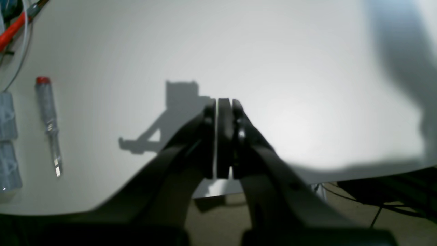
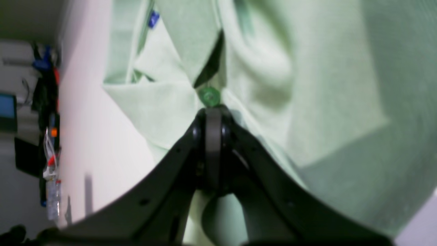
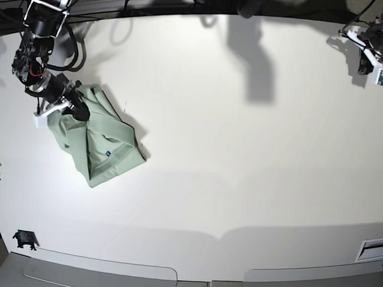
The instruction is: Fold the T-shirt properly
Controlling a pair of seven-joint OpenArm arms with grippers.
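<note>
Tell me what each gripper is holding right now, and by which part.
The left gripper is shut over bare table, holding nothing. The right gripper is closed against the shirt near a button; an actual pinch cannot be confirmed.

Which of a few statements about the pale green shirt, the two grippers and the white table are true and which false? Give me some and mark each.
1. The pale mint-green cotton shirt lies bunched near the base view's left edge. True.
2. The left gripper holds the shirt. False: it is shut over bare white table, holding nothing.
3. The right gripper is shut, up against the shirt fabric. True.
4. A screwdriver with a red cap lies on the shirt. False: it lies on the table, away from the shirt.
</note>
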